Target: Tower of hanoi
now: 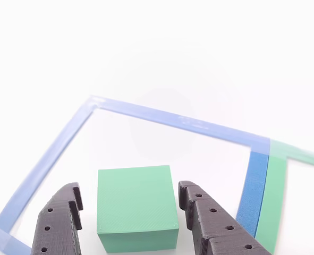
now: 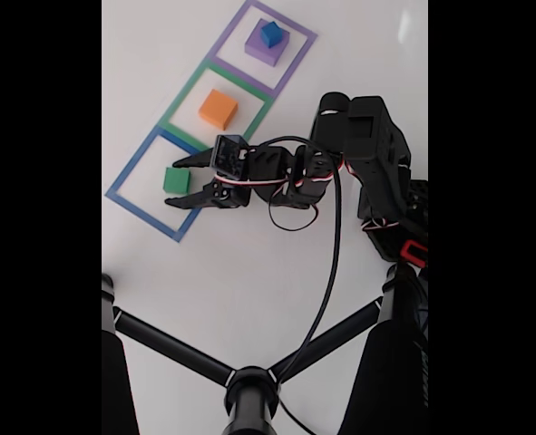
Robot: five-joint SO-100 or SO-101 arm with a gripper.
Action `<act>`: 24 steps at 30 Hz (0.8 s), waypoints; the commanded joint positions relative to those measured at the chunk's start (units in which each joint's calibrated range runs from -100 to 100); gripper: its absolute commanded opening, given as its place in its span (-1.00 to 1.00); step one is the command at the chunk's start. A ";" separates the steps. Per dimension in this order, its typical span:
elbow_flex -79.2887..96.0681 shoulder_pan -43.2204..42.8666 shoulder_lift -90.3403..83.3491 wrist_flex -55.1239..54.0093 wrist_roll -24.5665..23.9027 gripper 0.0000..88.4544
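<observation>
Green block: sits right between the two gripper fingers in the other view, flat on the white table, inside the blue tape square. In the fixed view the green block is in the gap between the fingertips.

Gripper: spread wide, one dark finger on each side of the green block. In the other view the gripper has daylight on both sides of the block, so it's not pinching anything. The left finger looks a bit further off the block than the right finger.

Orange block: off to one side of the gripper in the fixed view (up and right in the picture), alone in the green tape square.

Purple block: further along the same line, well away from the gripper, in the purple tape square.

Blue block: stacked on top of the purple block, so also far from the gripper.

Blue tape square: frames the gripper tips and the green block; its far edge runs ahead of the fingers in the other view, and green tape butts up against it on the right.

Arm: black, reaches in from the right of the fixed view, with a black cable looping down behind the gripper.

Table: plain white.
</observation>
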 commanded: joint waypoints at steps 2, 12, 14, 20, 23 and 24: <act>-0.52 0.39 -0.09 0.61 0.59 -0.66; -0.52 0.58 -0.01 1.33 0.59 -0.77; -0.52 0.58 -0.01 1.50 0.59 -0.78; -0.61 0.20 -0.49 1.58 0.59 -0.83; -0.34 0.00 -2.27 2.79 0.59 -0.83; -0.16 -0.09 -3.64 4.17 0.59 -0.83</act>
